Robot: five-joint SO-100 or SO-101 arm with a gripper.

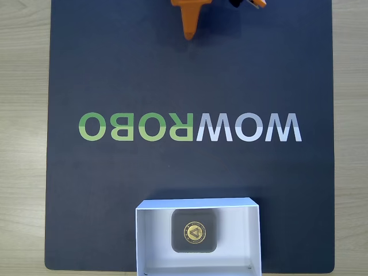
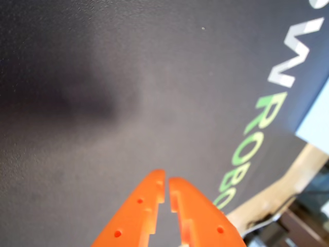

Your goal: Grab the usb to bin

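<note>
Fixed view: usb (image 1: 195, 231) sits flat inside bin (image 1: 256, 230), emblem up, roughly centre of the box, a touch toward the 12 o'clock wall. Bin at 6 o'clock edge of the dark mat (image 1: 115, 69), partly cut off by the frame bottom. Gripper (image 1: 189, 29) at 12 o'clock, only the orange tip poking in, pointing down toward 6. Well apart from bin, whole WOWROBO logo (image 1: 190, 127) between them.

Wrist view: gripper (image 2: 166, 181) fingers pressed nearly together, thin slit between the tips, nothing pinched. Bare mat under them, logo running off at 3 o'clock, pale corner at right edge, prob. the bin but can't say for sure.

Key relation: usb lies straight at 6 o'clock from fingertips in fixed view, near same column as the tip, slightly right. Block is rounded-square, so no real long axis; sides run parallel w/ bin walls.

Judgement: usb already in bin, so task looks done as things lie; arm reads as parked. If a regrab were needed, fingers would have to spread first, then travel the full mat toward 6. Risk there: clipping the thin 12 o'clock bin wall on the way in.
</note>
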